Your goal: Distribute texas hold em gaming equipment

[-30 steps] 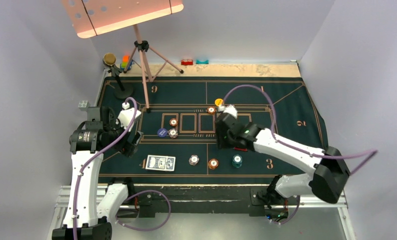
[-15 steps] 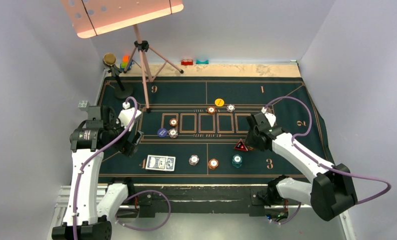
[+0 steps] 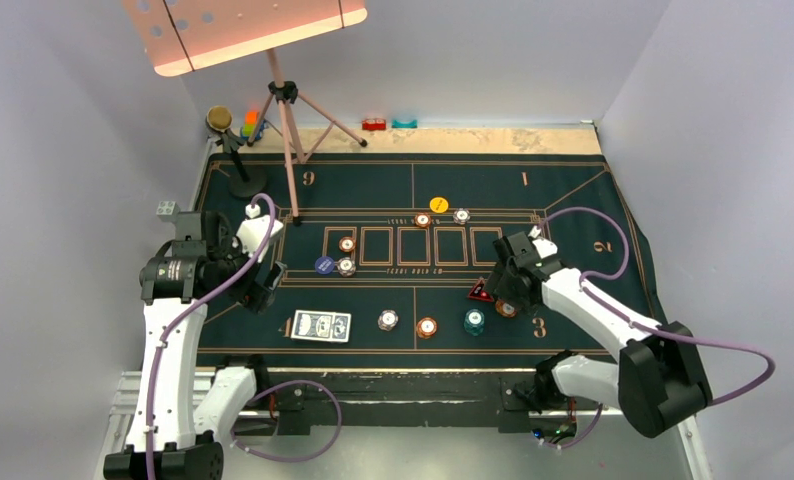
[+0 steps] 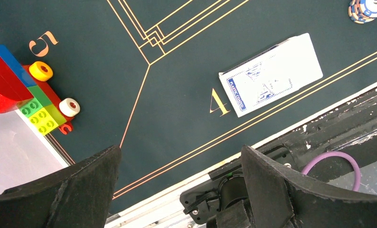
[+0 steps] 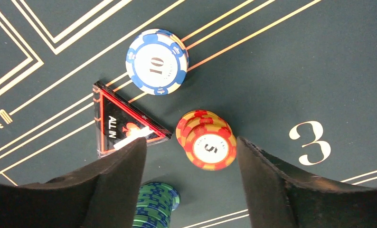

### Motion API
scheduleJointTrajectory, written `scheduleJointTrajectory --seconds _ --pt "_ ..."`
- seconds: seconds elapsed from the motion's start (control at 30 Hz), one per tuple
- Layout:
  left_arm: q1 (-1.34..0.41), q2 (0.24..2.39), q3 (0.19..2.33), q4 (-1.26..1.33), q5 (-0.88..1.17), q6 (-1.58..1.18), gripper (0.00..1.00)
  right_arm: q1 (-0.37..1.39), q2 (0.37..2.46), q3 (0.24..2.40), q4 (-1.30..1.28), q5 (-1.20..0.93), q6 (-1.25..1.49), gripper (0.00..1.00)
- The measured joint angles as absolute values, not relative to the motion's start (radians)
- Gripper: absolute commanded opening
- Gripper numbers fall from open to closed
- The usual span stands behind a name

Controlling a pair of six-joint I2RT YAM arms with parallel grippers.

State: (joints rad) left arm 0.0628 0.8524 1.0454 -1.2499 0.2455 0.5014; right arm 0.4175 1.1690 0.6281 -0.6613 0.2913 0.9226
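Lengthwise, the playing cards [image 3: 321, 325] run left-right (slightly tilted).

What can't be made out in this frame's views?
- Right wrist view: green chip stack, cut off by the bottom edge; height uncountable.
- Left wrist view: corner chips, clipped by the top right edge.
- Left wrist view: playing cards lie back up; faces hidden.
- Top view: white chip, value too small to read.
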Motion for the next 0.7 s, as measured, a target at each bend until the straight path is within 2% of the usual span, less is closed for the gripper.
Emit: scheduleJointTrajectory --seconds 0.4,0.7 --pt "0.063 0.83 1.045 -1.243 0.242 0.502 1.0 0.444 1.149 0.717 -0.738 0.307 0.899 0.84" --pt "0.063 0.831 1.043 -1.243 0.242 0.501 1.0 0.763 1.138 0.853 -0.808 0.32 0.876 0.94"
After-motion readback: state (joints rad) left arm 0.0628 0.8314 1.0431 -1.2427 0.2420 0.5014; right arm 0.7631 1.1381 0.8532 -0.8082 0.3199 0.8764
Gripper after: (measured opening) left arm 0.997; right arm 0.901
